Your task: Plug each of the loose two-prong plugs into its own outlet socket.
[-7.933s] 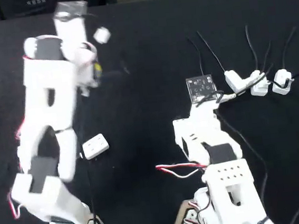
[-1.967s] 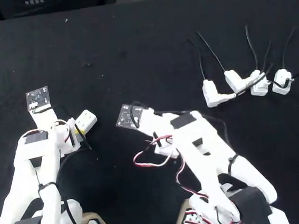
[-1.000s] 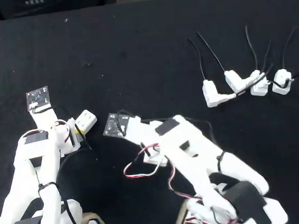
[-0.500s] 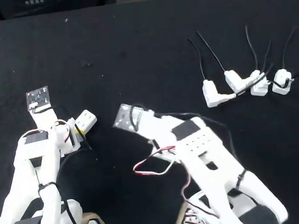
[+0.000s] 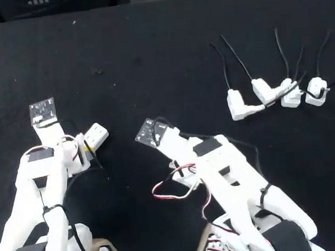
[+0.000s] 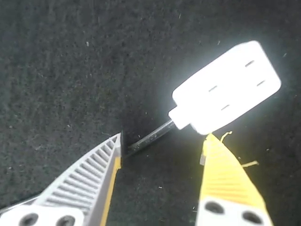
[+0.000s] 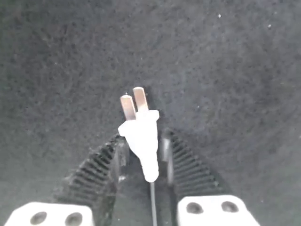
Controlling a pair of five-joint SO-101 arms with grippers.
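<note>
My right gripper is shut on a white two-prong plug, whose metal prongs point away over the black mat. In the high view the right arm lies across the middle, its wrist a short way to the right of the white outlet socket block. My left gripper is open at the near end of that block, with the block's black cord running between the grey and yellow fingers. Several more loose white plugs lie in a row at the far right.
The black mat covers the whole table. Thin black wires trail back from the row of plugs. A red and white cable loops beside the right arm.
The right arm's wrist swung left toward the outlet block, then back right by a small amount. The left arm and the outlet block moved earlier and have since stayed put.
</note>
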